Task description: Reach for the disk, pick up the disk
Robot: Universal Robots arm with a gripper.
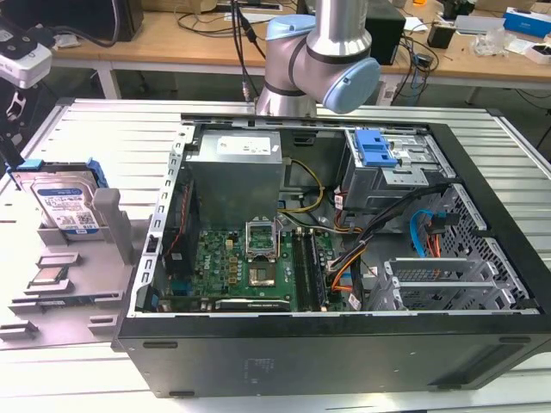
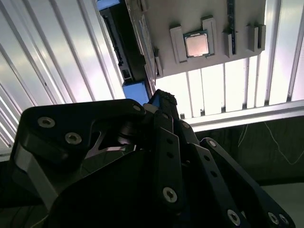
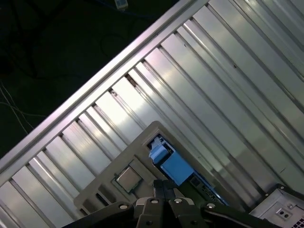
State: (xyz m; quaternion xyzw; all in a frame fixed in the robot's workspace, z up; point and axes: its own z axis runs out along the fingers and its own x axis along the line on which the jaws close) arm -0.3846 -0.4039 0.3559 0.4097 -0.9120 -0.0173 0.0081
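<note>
Exterior view: disk (image 1: pixel 62 203) propped in the grey holder (image 1: pixel 112 225), about 9 o'clock from the PC case (image 1: pixel 344 361).
First wrist view: gripper (image 3: pixel 164 186) fingertips pressed together, holding nothing, near the disk's blue bracket (image 3: pixel 175 167).
Second wrist view: same bracket just past the fingertips.

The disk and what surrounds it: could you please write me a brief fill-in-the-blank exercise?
The disk stands to the exterior view's ___ of the computer case. Its plastic bracket is ___. The gripper holds ___.
Missing words: left; blue; nothing.
</note>
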